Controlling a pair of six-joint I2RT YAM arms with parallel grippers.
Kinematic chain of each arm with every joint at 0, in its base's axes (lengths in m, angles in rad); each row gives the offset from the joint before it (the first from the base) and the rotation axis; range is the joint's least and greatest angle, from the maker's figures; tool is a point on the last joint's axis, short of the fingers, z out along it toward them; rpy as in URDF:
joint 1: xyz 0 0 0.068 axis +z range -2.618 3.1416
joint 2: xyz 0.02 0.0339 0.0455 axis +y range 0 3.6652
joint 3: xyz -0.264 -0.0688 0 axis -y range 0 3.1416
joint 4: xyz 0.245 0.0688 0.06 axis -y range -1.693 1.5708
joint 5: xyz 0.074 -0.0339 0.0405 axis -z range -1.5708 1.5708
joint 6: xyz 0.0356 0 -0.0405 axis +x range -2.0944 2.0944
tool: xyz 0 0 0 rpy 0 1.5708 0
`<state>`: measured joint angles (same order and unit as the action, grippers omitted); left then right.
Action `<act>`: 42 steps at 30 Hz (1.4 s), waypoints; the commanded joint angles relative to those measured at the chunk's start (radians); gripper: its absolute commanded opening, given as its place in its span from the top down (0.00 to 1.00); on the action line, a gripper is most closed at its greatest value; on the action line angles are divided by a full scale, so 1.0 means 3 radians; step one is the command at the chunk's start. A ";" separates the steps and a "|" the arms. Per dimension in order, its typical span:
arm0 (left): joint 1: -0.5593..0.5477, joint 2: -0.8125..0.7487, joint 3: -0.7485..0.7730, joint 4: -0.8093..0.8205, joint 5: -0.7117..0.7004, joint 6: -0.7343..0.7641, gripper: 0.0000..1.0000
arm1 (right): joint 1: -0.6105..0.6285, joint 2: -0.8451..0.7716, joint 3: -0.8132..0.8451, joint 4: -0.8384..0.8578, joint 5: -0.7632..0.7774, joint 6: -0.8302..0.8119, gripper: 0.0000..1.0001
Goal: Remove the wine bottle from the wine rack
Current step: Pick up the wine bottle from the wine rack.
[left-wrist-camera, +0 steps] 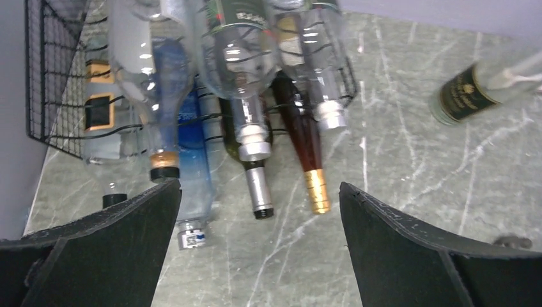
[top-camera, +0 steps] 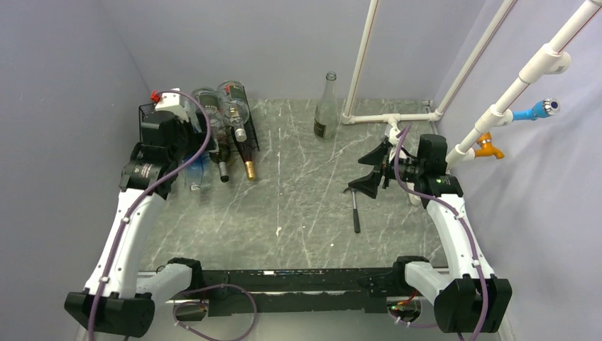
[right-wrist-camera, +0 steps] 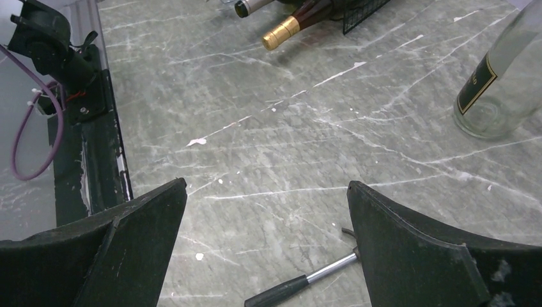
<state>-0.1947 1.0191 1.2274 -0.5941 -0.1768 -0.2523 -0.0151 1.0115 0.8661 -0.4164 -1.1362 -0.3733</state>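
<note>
Left wrist: my left pincer [left-wrist-camera: 259,187] is spread wide and holds nothing. Wine rack [left-wrist-camera: 54,83] sits at 11 o'clock. The gold-capped wine bottle [left-wrist-camera: 305,144] lies in it at 12, neck towards me. My right pincer [right-wrist-camera: 267,185] is also apart and empty.

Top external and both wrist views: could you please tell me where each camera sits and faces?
Top external: above and behind the robot, looking down at the table; both arms show.
Left wrist: on the left arm, facing the wine rack; open left gripper shows.
Right wrist: on the right arm, facing across the table; open right gripper shows.
Shared: the upright bottle.
</note>
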 commanded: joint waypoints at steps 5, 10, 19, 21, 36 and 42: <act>0.0941 0.0278 -0.0291 0.0544 0.0761 -0.0084 0.00 | 0.0006 0.0004 -0.0029 0.0179 -0.0115 0.0012 0.00; 0.1191 0.0621 -0.0227 0.0540 0.0861 -0.0019 0.01 | -0.0034 0.0088 -0.0048 0.0178 -0.0180 -0.0024 0.00; 0.1342 0.1080 -0.0158 0.0600 0.0962 0.0143 0.00 | -0.0112 0.0188 -0.0107 0.0244 -0.0353 -0.0005 0.00; 0.1363 0.1178 -0.0120 0.0603 0.1023 0.0154 0.01 | -0.0118 0.0183 -0.0101 0.0230 -0.0326 -0.0017 0.00; 0.1429 0.1564 0.0000 0.0653 0.1135 0.0220 0.03 | -0.0118 0.0166 -0.0090 0.0201 -0.0331 -0.0039 0.00; 0.1432 0.1721 0.0144 0.0625 0.1140 0.0262 0.07 | -0.0117 0.0156 -0.0087 0.0191 -0.0324 -0.0054 0.00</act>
<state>0.2291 1.5150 1.2068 -0.4305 0.1436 -0.2012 -0.0456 1.0725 0.8337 -0.3870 -1.1923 -0.3672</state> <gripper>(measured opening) 0.947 0.994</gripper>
